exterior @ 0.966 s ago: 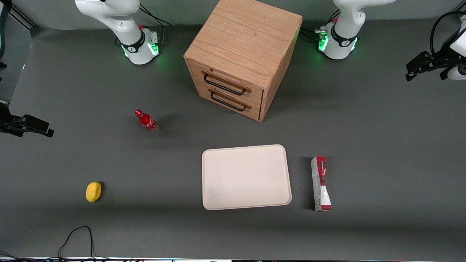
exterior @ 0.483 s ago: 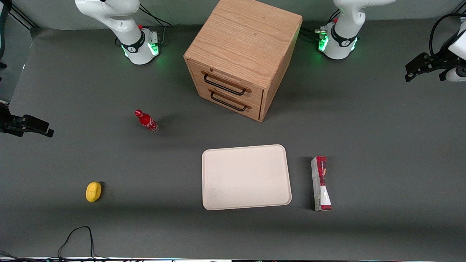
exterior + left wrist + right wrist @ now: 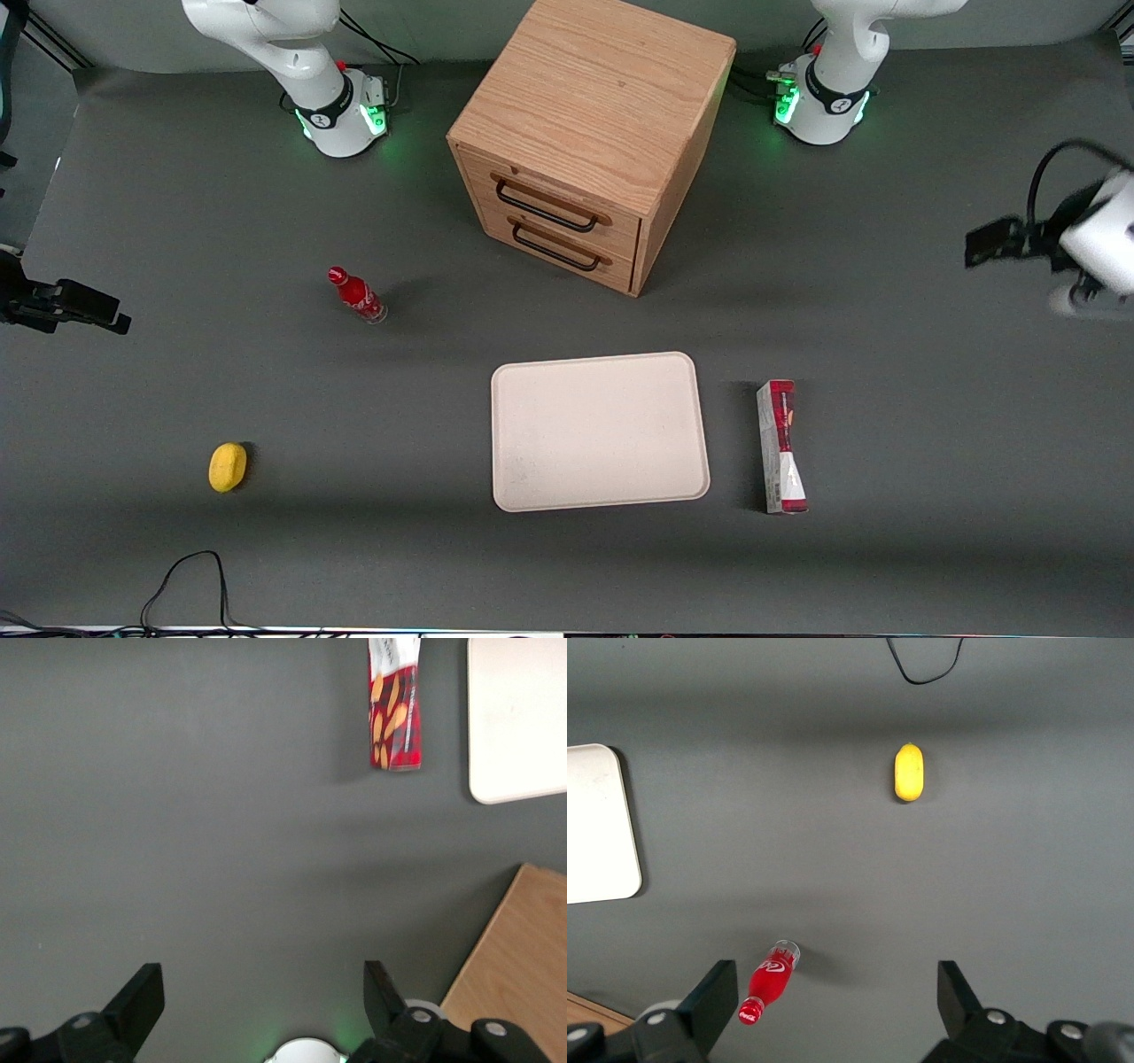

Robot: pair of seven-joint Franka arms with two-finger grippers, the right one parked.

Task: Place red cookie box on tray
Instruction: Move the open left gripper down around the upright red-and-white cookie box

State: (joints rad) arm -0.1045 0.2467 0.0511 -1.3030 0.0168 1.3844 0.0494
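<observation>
The red cookie box lies flat on the grey table beside the cream-white tray, a small gap apart, toward the working arm's end. The tray holds nothing. In the left wrist view the box lies next to a corner of the tray. My gripper hangs in the air well off toward the working arm's end of the table, farther from the front camera than the box. In the wrist view the gripper is open, with only bare table between its fingers.
A wooden two-drawer cabinet stands farther from the front camera than the tray. A small red bottle and a yellow lemon-like object sit toward the parked arm's end. A black cable loops near the front edge.
My gripper has moved nearer to the front camera and slightly toward the box. The box, tray and other objects have not moved.
</observation>
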